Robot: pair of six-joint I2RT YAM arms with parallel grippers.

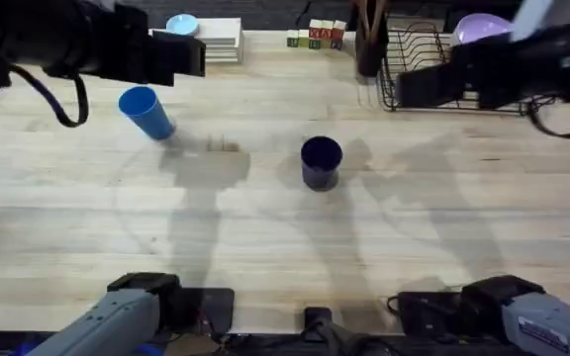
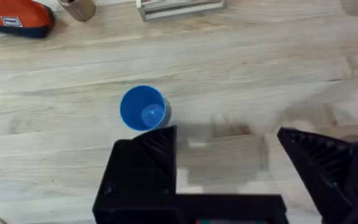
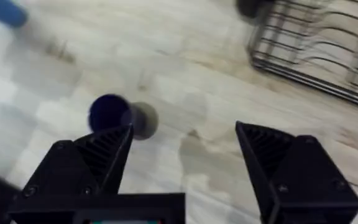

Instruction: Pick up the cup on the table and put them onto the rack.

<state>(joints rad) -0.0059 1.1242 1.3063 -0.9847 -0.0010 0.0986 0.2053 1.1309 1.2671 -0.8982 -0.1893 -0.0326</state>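
Overhead view: two cups stand on the wooden desk [image 1: 265, 237]. Light blue cup [image 1: 146, 112] sits in the upper left of the frame, tilted in appearance, mouth facing up-left. Dark navy cup [image 1: 321, 161] stands upright near the centre. The two are well apart. Black wire rack [image 1: 416, 67] is at the upper right, along the far edge of the desk; a lilac bowl [image 1: 481, 28] shows at its far side. White slatted stand with a small blue dish [image 1: 181, 24] lies at the top, left of centre. Small lettered blocks [image 1: 315, 37] sit at the top centre.

Left arm reaches across the upper left; left claw [image 1: 191, 57] hangs above and right of the light blue cup, not touching it. Left wrist view: left claw [image 2: 229, 155] spread wide, light blue cup [image 2: 143, 108] just beyond one fingertip, mouth open to the camera, nothing between the fingers.

Right arm lies over the rack area at upper right; right claw [image 1: 414, 87] is at the rack's near-left corner. Right wrist view: right claw [image 3: 185, 149] spread wide, holding nothing; dark navy cup [image 3: 109, 113] just past one fingertip, rack [image 3: 316, 43] well apart from it.
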